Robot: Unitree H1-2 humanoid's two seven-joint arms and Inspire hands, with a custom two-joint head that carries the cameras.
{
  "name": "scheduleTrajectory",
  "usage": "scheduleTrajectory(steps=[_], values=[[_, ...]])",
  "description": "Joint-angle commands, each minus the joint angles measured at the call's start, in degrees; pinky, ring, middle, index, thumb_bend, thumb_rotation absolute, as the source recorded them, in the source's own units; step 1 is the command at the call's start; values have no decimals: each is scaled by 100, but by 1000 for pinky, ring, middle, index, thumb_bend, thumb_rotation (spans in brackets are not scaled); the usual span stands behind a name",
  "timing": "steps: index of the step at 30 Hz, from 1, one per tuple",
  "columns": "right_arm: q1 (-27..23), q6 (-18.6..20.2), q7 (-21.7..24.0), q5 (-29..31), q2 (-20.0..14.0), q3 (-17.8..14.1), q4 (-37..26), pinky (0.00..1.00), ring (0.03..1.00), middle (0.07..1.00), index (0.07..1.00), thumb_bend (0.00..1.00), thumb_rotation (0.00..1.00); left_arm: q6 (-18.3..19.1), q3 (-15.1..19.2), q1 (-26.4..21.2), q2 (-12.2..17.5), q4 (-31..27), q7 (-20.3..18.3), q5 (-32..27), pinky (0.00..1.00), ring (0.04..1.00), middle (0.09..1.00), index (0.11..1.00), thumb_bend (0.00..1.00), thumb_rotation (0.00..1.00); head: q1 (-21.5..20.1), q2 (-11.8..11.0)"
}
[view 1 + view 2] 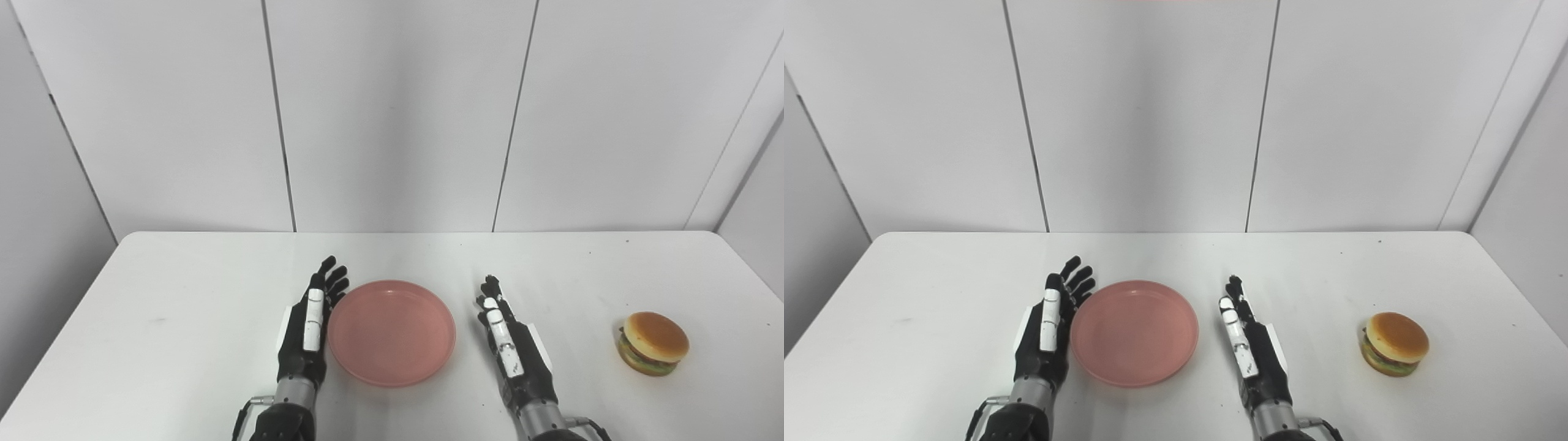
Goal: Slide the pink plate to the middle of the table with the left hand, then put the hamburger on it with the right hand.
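The pink plate (pixel 391 332) lies flat near the middle of the white table (pixel 184 288), towards the front. My left hand (pixel 311 324) stands on edge right against the plate's left rim, fingers straight and apart, holding nothing. My right hand (pixel 511 346) stands on edge a little to the right of the plate, apart from it, fingers straight, holding nothing. The hamburger (pixel 653 343) sits on the table at the right, well clear of my right hand. It also shows in the right eye view (pixel 1394 343).
White wall panels (pixel 392 116) stand behind the table's far edge. The table's right edge runs to the right of the hamburger. Bare tabletop lies to the left of my left hand and beyond the plate.
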Motion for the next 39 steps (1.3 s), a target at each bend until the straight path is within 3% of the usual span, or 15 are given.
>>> scheduleTrajectory(steps=[1, 7, 10, 12, 18, 20, 24, 26, 33, 39], values=[[-287, -523, -32, 16, -34, -84, -82, 1000, 1000, 993, 1000, 612, 895, -30, -69, 298, -95, 172, -34, 67, 908, 902, 898, 890, 790, 1000, 1, 7], [-535, -749, 58, -138, -711, -300, 8, 1000, 963, 933, 957, 719, 809, -50, -166, 339, -267, 219, 75, 227, 924, 916, 919, 923, 788, 1000, -104, 24], [-522, -675, 137, -199, -1110, -405, -202, 1000, 915, 898, 911, 740, 784, -63, -197, 345, -331, 265, 126, 329, 940, 924, 926, 927, 780, 1000, -148, -2], [-503, -626, 253, -207, -1367, -428, -336, 947, 896, 886, 906, 712, 759, -83, -208, 341, -351, 296, 157, 366, 943, 929, 927, 925, 770, 1000, -174, -5], [-478, -51, 462, -1271, -2548, -440, -1162, 805, 837, 846, 852, 637, 686, -226, -183, 299, -306, 439, 86, 366, 958, 945, 937, 934, 756, 1000, -266, -25], [-433, 221, 581, -1441, -2872, -516, -1353, 824, 848, 845, 836, 667, 585, -253, -166, 297, -298, 437, 104, 366, 961, 947, 940, 936, 757, 1000, -351, -36], [-383, 578, 880, -1789, -3547, -570, -1463, 778, 867, 883, 848, 780, 517, -461, -135, 293, -248, 531, 91, 357, 974, 960, 953, 952, 734, 1000, -523, -44], [-364, 642, 953, -2177, -3836, -525, -1526, 762, 866, 891, 847, 786, 476, -492, -120, 298, -212, 529, 67, 341, 983, 964, 957, 957, 730, 1000, -644, -25], [-376, 1585, 1589, -3181, -4369, -372, -1996, 863, 947, 931, 882, 886, 391, -475, -47, 273, -116, 520, -62, 197, 991, 963, 966, 965, 724, 1000, -881, -10], [-422, 1740, 1931, -3641, -4558, -115, -1914, 960, 948, 925, 905, 924, 385, -498, -45, 281, -67, 527, -125, 164, 1000, 972, 978, 975, 717, 1000, -932, 22]])
